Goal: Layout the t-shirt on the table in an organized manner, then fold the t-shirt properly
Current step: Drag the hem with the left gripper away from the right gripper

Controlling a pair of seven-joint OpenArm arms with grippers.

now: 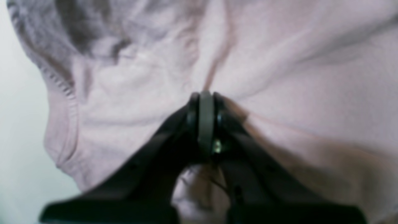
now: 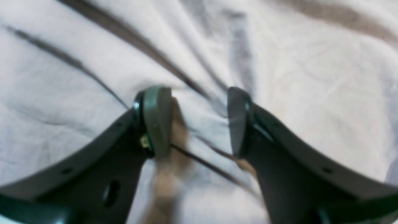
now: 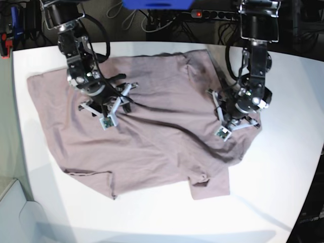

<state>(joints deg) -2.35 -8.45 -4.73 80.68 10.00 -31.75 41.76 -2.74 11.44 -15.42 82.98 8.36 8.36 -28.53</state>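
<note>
The mauve-pink t-shirt [image 3: 152, 147] lies spread and wrinkled on the white table [image 3: 273, 197]. Its bottom hem points left and a sleeve [image 3: 210, 185] points toward the front. My left gripper [image 3: 218, 110] is at the shirt's right part. In the left wrist view it [image 1: 205, 115] is shut, pinching a pucker of the t-shirt [image 1: 295, 77], with a stitched hem [image 1: 60, 90] to its left. My right gripper [image 3: 121, 98] is over the shirt's upper left. In the right wrist view it [image 2: 197, 121] is open, with its pads [image 2: 157, 121] above creased cloth [image 2: 311, 77].
Cables and a power strip [image 3: 217, 15] lie behind the table's back edge. A red clamp [image 3: 5, 43] is at the far left. Bare table shows in front of and to the right of the shirt, and a strip of it [image 1: 18, 130] beside the hem.
</note>
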